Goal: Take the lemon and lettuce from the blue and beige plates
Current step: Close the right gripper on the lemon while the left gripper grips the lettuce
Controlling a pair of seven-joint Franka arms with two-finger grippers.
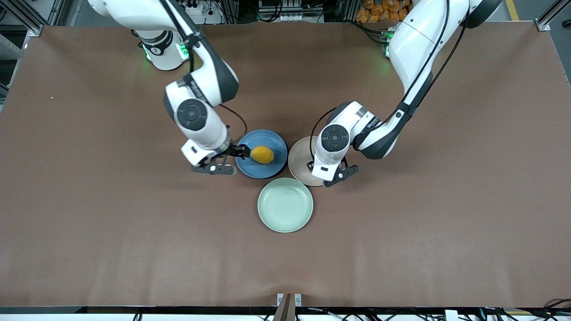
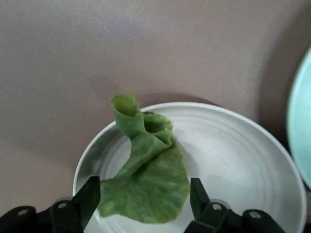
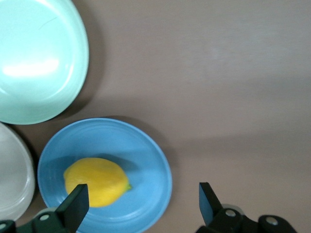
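Observation:
A yellow lemon (image 1: 262, 154) lies on the blue plate (image 1: 261, 138). My right gripper (image 1: 228, 160) is open and well above that plate's rim toward the right arm's end. In the right wrist view the lemon (image 3: 95, 180) lies on the blue plate (image 3: 143, 155) close to one fingertip of the open right gripper (image 3: 142, 204). My left gripper (image 1: 331, 174) hovers over the beige plate (image 1: 298, 158) and hides the lettuce in the front view. In the left wrist view the green lettuce leaf (image 2: 146, 170) lies in the beige plate (image 2: 233, 155), between the fingers of the open left gripper (image 2: 145, 201).
An empty pale green plate (image 1: 285, 205) sits nearer to the front camera, touching or nearly touching both other plates. It shows also in the right wrist view (image 3: 34, 58) and at the edge of the left wrist view (image 2: 301, 131). Bare brown table surrounds the plates.

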